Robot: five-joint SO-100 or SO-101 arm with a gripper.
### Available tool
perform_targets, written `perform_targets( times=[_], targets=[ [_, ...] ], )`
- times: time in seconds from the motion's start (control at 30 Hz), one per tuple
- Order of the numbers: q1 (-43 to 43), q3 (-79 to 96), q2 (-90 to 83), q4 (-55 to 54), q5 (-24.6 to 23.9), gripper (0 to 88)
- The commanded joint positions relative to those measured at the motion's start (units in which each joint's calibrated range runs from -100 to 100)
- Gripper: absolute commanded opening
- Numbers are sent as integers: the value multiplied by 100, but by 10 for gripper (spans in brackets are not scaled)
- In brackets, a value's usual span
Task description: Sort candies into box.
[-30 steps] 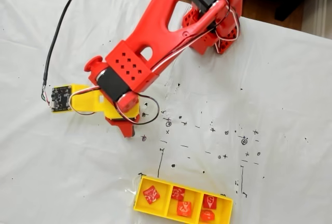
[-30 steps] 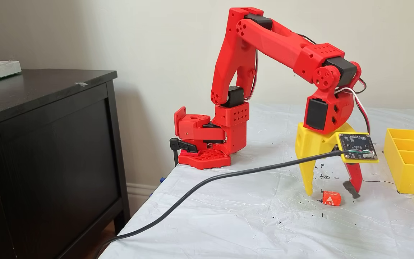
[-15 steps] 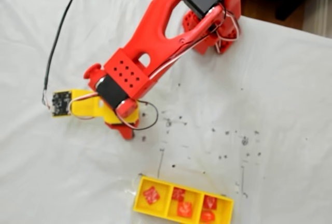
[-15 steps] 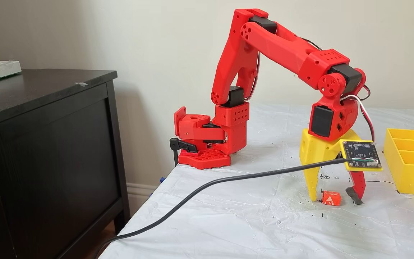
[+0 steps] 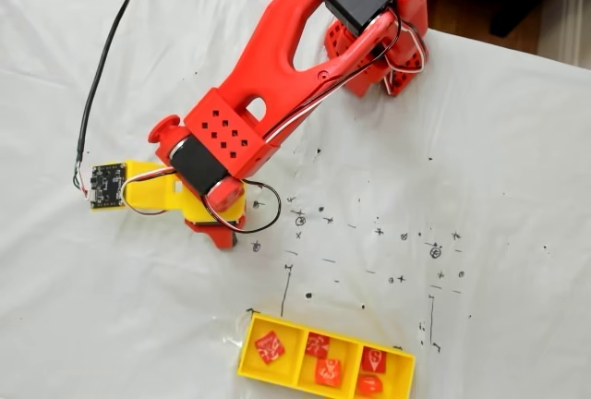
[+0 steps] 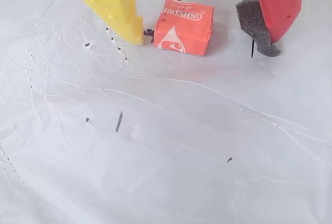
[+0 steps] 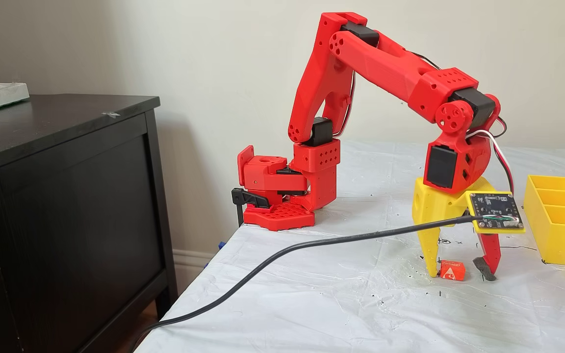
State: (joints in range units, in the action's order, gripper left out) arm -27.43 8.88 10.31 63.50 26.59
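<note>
The end effector stood open astride an orange candy on the counter; yellow finger close, red finger apart.

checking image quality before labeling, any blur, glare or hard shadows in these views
Wrist view: sharp, the candy wrapper print is legible, soft shadows beside the open end effector. Top-down fixed view: even light, pen marks crisp. Side fixed view: soft daylight, no glare, yellow box cut by the frame edge.

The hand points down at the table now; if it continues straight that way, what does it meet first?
Probably the white table cover. The hand is open and its fingertips look almost on it, with the orange candy between them, beside the yellow finger.
</note>
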Motion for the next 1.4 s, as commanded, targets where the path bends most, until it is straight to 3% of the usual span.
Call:
perform_targets(
  times=[0.0,0.07,0.13,0.33,0.83,1.0,1.2,1.37],
  targets=[
    [7,-283,-64,15,0,275],
    [7,-247,-73,15,10,250],
    [-2,-192,-81,-1,10,102],
    [-2,-28,-183,-42,93,1],
    [306,-602,-1302,547,-127,1],
    [1004,-857,-2320,793,-630,1],
    [1719,-884,-2922,146,-1407,1],
    [1946,-902,-2812,-509,-1724,1]
  ],
)
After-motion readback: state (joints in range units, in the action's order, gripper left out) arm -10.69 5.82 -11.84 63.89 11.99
